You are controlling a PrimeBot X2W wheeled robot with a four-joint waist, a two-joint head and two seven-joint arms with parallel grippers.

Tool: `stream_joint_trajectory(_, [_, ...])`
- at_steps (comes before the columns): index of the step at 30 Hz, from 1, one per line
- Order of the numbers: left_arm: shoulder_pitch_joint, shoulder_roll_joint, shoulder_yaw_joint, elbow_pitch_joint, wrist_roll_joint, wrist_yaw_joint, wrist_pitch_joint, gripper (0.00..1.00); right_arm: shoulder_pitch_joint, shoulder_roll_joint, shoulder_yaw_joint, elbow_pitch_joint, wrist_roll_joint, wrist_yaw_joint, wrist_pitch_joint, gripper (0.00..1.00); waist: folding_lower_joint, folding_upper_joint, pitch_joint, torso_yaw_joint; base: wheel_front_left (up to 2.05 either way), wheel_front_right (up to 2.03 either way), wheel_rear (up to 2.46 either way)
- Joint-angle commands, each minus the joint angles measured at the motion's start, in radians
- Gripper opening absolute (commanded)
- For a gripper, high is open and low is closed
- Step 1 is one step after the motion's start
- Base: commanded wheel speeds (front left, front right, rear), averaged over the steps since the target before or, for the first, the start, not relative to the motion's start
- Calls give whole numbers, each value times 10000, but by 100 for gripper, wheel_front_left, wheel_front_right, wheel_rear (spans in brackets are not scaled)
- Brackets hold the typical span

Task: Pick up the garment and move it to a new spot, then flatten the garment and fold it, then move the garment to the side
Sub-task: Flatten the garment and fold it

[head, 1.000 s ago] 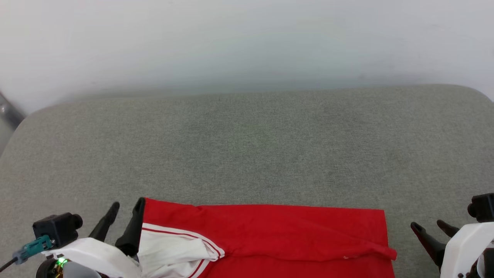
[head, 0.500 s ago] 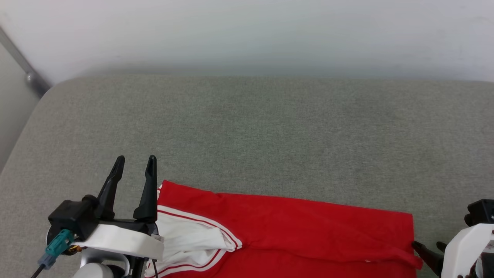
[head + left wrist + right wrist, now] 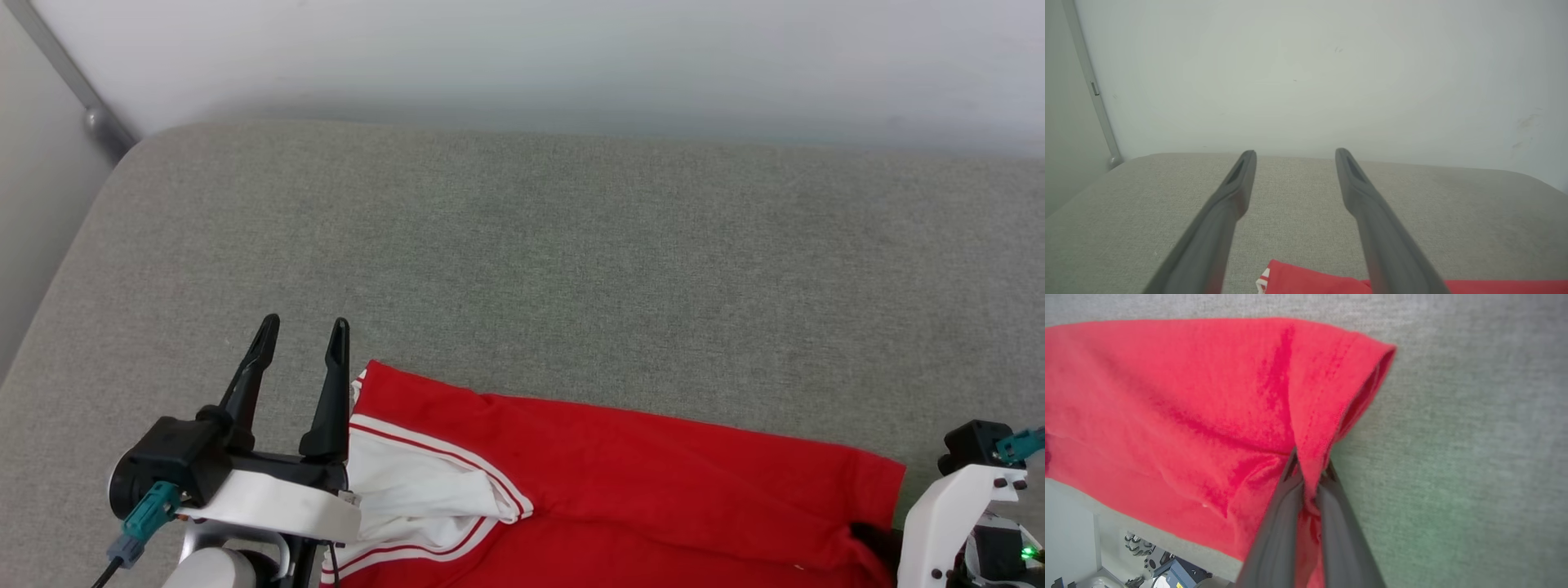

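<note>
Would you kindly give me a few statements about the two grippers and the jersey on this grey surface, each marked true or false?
1. The right gripper is shut on the garment at its red edge. True.
2. The left gripper is clamped on the garment too. False: its fingers stand apart and hold nothing, beside the garment's corner.
3. The garment lies on a grey fabric surface. True.
4. The garment is blue with yellow trim. False: it is red, with a white sleeve edged in red and white stripes.
</note>
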Motion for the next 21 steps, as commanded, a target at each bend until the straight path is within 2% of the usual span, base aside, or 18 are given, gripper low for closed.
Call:
stream_joint_trajectory(1, [82, 35, 22, 33, 33, 11, -53, 100, -13, 1, 111, 120, 45, -1, -43, 0, -1, -1, -116, -68, 0, 0, 0])
stream_joint_trajectory(10, [612, 286, -92, 188, 298, 339, 143, 100, -549, -634, -204, 150, 197, -4, -311, 0, -1, -1, -811, -496, 0, 0, 0])
stream_joint_trajectory(16, [758, 334, -119, 153, 300, 439, 178, 100, -702, -836, -1699, 4, -302, -4, -3, 0, -1, -1, -925, -774, 0, 0, 0])
stream_joint_trajectory(21, [785, 316, -137, 133, 239, 463, 180, 100, -762, -631, -2976, -413, -694, -2, 682, 0, -1, -1, -903, -986, 0, 0, 0])
